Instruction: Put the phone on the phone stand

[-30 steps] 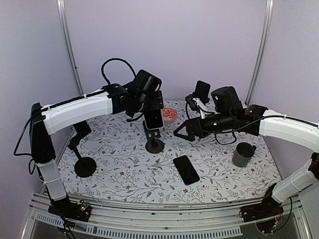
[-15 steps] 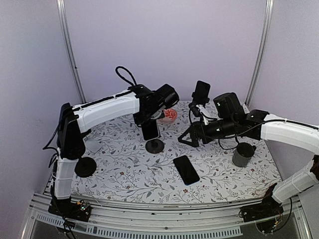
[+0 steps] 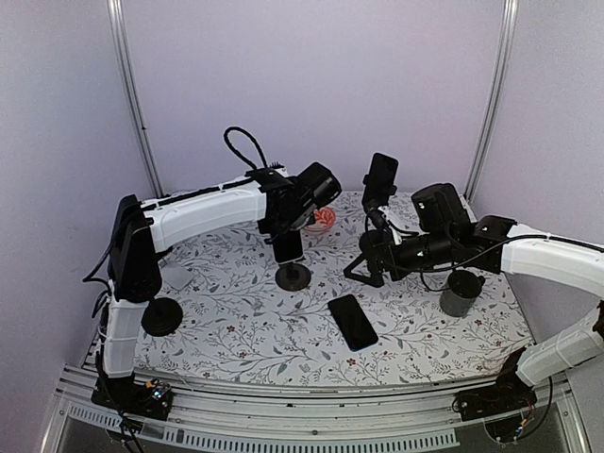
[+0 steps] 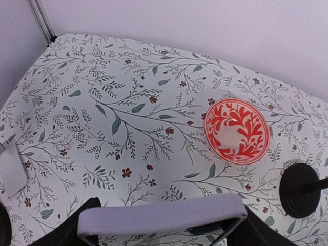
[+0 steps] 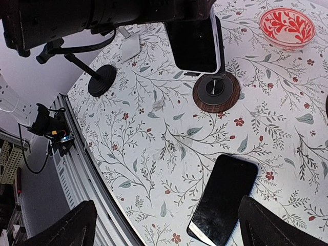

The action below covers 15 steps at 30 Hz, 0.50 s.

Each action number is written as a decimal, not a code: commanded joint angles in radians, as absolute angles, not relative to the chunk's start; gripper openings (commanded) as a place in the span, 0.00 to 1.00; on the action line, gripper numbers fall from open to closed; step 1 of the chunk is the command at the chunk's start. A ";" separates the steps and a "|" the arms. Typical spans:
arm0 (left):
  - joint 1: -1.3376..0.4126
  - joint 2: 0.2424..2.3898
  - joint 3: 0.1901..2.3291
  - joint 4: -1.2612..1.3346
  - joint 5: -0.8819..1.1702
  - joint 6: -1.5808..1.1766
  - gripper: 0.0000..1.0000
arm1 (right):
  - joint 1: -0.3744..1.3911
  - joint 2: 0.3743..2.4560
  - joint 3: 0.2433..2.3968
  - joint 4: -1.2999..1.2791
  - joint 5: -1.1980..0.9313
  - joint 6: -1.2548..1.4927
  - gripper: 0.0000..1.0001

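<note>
My left gripper (image 3: 289, 229) is shut on a lavender-cased phone (image 3: 289, 249) and holds it upright by its top, right over the black phone stand (image 3: 293, 276). In the left wrist view the phone's top edge (image 4: 161, 218) sits between my fingers (image 4: 72, 233). The right wrist view shows the phone's dark screen (image 5: 195, 43) just above the stand's round base (image 5: 216, 91); I cannot tell whether it rests on the cradle. My right gripper (image 3: 363, 269) is open and empty, and hovers above a black phone (image 5: 223, 200) that lies flat on the table.
A red-patterned bowl (image 3: 323, 219) sits behind the stand. A second stand with a dark phone (image 3: 381, 175) stands at the back. A grey cup (image 3: 460, 293) is at the right. A black stand (image 3: 161, 316) and a white pad (image 3: 175, 276) are at the left.
My left arm has lowered the lavender phone down to the stand and its elbow has swung in. My right gripper has drifted right and toward the front.
</note>
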State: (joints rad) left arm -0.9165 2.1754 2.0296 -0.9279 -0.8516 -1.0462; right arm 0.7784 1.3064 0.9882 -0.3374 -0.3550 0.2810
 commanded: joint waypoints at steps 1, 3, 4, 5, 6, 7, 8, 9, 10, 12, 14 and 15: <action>-0.926 2.171 2.015 -0.827 -0.916 -0.985 0.41 | 0.775 1.288 0.969 -0.328 -0.371 0.296 0.99; -0.926 2.167 1.992 -0.786 -0.925 -0.952 0.41 | 0.775 1.291 0.965 -0.328 -0.373 0.300 0.99; -0.927 2.165 1.980 -0.763 -0.930 -0.946 0.41 | 0.775 1.292 0.965 -0.328 -0.373 0.303 0.99; -0.926 2.163 1.974 -0.759 -0.930 -0.946 0.41 | 0.775 1.295 0.964 -0.328 -0.373 0.304 0.99; -0.925 2.164 1.970 -0.759 -0.928 -0.947 0.41 | 0.775 1.299 0.963 -0.328 -0.374 0.302 0.99; -0.923 2.166 1.969 -0.759 -0.924 -0.948 0.41 | 0.775 1.301 0.963 -0.329 -0.375 0.303 0.99; -0.922 2.166 1.967 -0.760 -0.918 -0.952 0.42 | 0.775 1.302 0.963 -0.328 -0.376 0.305 0.99; -0.918 2.165 1.962 -0.761 -0.913 -0.958 0.42 | 0.775 1.304 0.963 -0.329 -0.376 0.305 0.99; -0.916 2.163 1.955 -0.760 -0.909 -0.967 0.42 | 0.775 1.306 0.963 -0.328 -0.375 0.305 0.99; -0.913 2.159 1.942 -0.760 -0.901 -0.980 0.43 | 0.775 1.311 0.964 -0.327 -0.376 0.305 0.99; -0.910 2.162 1.938 -0.761 -0.886 -0.982 0.45 | 0.775 1.315 0.967 -0.327 -0.377 0.304 0.99; -0.909 2.161 1.936 -0.761 -0.880 -0.984 0.46 | 0.775 1.317 0.968 -0.327 -0.378 0.303 0.99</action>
State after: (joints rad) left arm -0.9157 2.1754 1.9541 -0.7971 -0.8783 -0.9707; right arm 0.7784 1.3067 0.9691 -0.3370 -0.3691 0.2993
